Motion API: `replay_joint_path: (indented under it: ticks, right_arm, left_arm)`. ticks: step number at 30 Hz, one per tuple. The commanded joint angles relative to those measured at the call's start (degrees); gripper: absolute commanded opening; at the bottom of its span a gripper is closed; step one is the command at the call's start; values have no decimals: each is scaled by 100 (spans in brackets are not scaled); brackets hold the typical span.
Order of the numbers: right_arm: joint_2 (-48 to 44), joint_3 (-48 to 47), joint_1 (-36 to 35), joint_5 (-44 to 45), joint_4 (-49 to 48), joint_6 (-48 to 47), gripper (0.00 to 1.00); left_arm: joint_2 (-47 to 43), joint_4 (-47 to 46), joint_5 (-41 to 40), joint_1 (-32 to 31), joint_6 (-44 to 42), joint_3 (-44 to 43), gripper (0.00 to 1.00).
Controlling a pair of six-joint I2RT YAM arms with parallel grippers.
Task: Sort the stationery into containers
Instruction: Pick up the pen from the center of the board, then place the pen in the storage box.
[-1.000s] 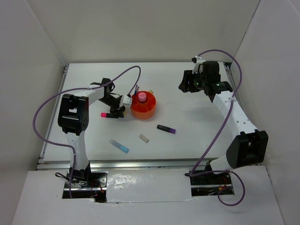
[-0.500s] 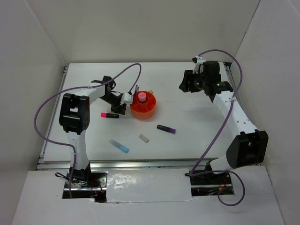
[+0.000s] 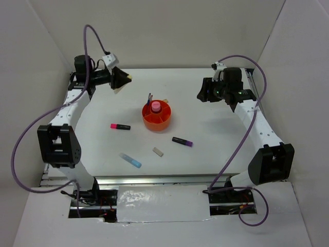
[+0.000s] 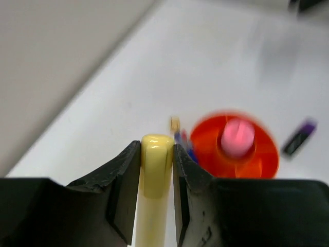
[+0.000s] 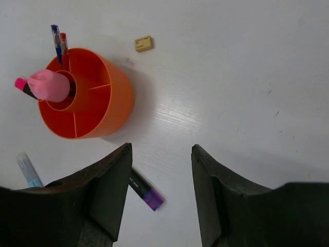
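My left gripper (image 3: 123, 80) is raised at the back left, shut on a yellow marker (image 4: 156, 164) whose cap stands out between the jaws. The orange organizer (image 3: 163, 121) stands mid-table with a pink cylinder (image 3: 155, 106) in its central cup and thin blue and red pens (image 5: 57, 38) in a rear compartment. On the table lie a pink-black marker (image 3: 120, 126), a light blue marker (image 3: 130, 160), a grey-white eraser (image 3: 158, 151) and a purple-black marker (image 3: 182, 141). My right gripper (image 3: 201, 92) hovers open at the back right, with nothing between its fingers.
White walls enclose the table on the left, back and right. A metal rail runs along the near edge (image 3: 154, 180). Purple cables loop off both arms; the left one (image 3: 31, 134) hangs wide over the table's left side.
The left arm has swung away from the organizer's left side, up to the back left corner, carrying the yellow marker. The right arm has not moved.
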State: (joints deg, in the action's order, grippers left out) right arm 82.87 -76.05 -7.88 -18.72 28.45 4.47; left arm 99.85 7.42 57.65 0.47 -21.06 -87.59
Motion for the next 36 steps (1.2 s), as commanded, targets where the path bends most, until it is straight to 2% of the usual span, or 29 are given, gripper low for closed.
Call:
replay_joint_path:
  ticks: [1,2,3,4,5,7,16,21,27,36]
  right_arm:
    - [-60,-112,85,-88,-14,45,57]
    - [-60,-94,85,-88,-15,54,57]
    - [-52,-103,85,-123,-32,71,57]
    - [-34,-103,94,-114,-6,63,57]
    - [-25,-112,94,-140,-15,71,57]
    - [-8,-94,111,-149,-32,89,57]
    - [54,-59,155,-202,-41,89,57]
    - [150,-77,190,-281,12,89,57]
    - [212,-85,217,-334,64,37,57]
    - [370,-112,252,-396,100,-16,57]
  left_arm:
    - [-484,-4565,213,-108,4007,1248,0]
    - [-510,-6201,142,-152,4814,1453,2]
    - [-432,-6687,54,-205,5030,1464,2]
    - [-336,-6483,80,-362,5050,1255,2]
    - [-74,-6621,202,-433,5433,1114,3]
    - [235,-7454,282,-617,6076,824,4]
    - [1211,-8133,-69,-1400,6465,287,0]
    - [2001,-9011,-7,-1550,7185,-82,0]
    - [2477,-9293,-78,-1620,7397,-364,0]
    - [2820,-9856,-26,-1655,7731,-206,0]
